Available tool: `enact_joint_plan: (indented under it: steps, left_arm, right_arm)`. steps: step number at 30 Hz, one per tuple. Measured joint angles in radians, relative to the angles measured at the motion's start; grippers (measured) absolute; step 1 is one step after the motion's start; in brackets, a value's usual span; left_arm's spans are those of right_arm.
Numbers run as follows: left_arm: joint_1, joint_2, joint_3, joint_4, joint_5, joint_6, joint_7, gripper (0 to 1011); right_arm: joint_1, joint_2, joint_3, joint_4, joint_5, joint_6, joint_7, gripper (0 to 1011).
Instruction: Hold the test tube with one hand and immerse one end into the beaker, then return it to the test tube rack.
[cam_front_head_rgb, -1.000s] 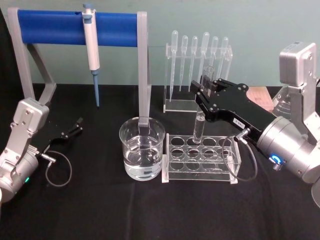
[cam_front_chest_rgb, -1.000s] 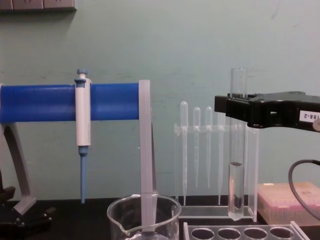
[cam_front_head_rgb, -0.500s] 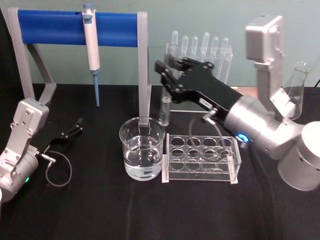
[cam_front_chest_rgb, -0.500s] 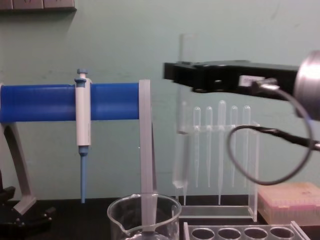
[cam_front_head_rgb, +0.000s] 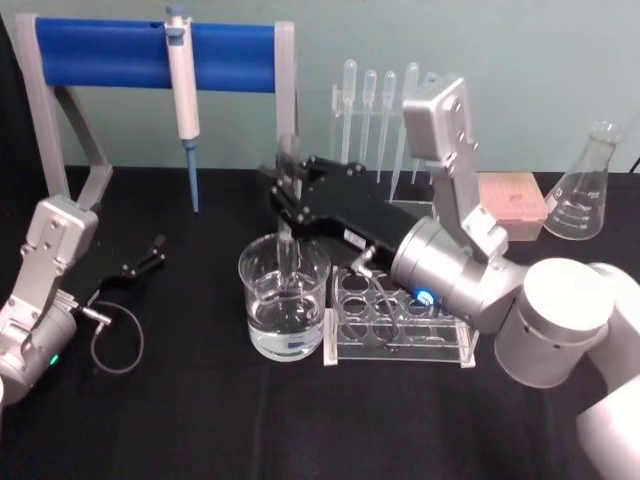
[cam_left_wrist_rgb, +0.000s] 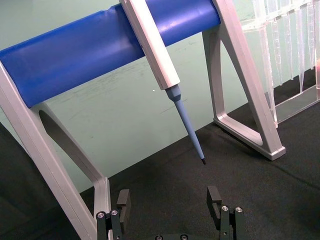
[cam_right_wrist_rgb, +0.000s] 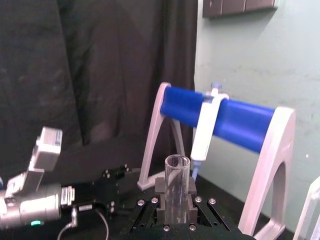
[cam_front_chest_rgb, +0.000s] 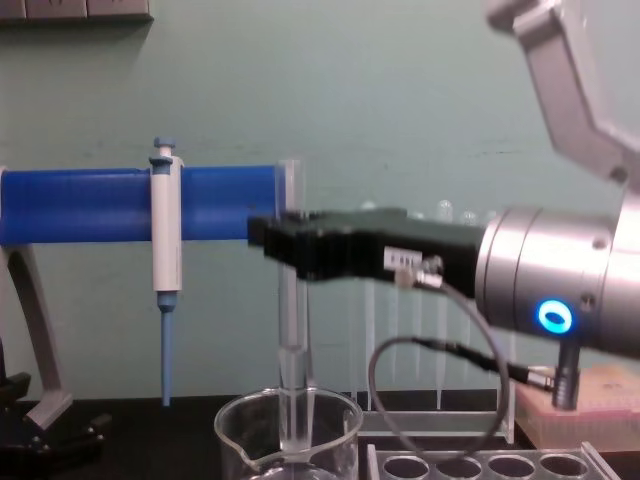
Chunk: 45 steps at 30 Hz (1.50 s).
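The test tube (cam_front_head_rgb: 287, 252) stands upright with my right gripper (cam_front_head_rgb: 285, 195) shut on its upper part. Its lower end sits inside the beaker (cam_front_head_rgb: 262, 322), below the rim; I cannot tell whether it touches the water. From the chest the test tube (cam_front_chest_rgb: 290, 330) drops from the right gripper (cam_front_chest_rgb: 272, 236) into the beaker (cam_front_chest_rgb: 240, 425). The right wrist view has the tube's open rim (cam_right_wrist_rgb: 177, 165) rising between the black fingers (cam_right_wrist_rgb: 161, 189). My left gripper (cam_left_wrist_rgb: 169, 202) is parked at the left over the black table, open, with nothing in it.
A clear tube rack (cam_front_head_rgb: 400, 318) stands right of the beaker. Behind the beaker, a blue-bar stand (cam_front_head_rgb: 110, 52) carries a white-and-blue pipettor (cam_front_head_rgb: 182, 90). A pipette rack (cam_front_head_rgb: 375, 100), a pink box (cam_front_head_rgb: 510, 205) and a conical flask (cam_front_head_rgb: 583, 190) line the back right.
My right gripper has carried the test tube left from above the rack to above the beaker and lowered it, so its lower end now sits inside. The left arm has not moved.
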Motion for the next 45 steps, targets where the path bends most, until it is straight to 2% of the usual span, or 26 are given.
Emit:
enact_joint_plan:
  steps: [12, 16, 45]
  left_arm:
    - [0.000, 0.000, 0.000, 0.000, 0.000, 0.000, 0.000, 1000]
    - [0.000, 0.000, 0.000, 0.000, 0.000, 0.000, 0.000, 1000]
    - [0.000, 0.000, 0.000, 0.000, 0.000, 0.000, 0.000, 1000]
  right_arm:
    - [-0.026, -0.014, -0.018, 0.117, -0.022, -0.091, 0.033, 228]
    - [-0.029, -0.018, -0.017, 0.130, -0.025, -0.108, 0.039, 228]
    - [-0.030, -0.017, -0.015, 0.128, -0.024, -0.106, 0.039, 227]
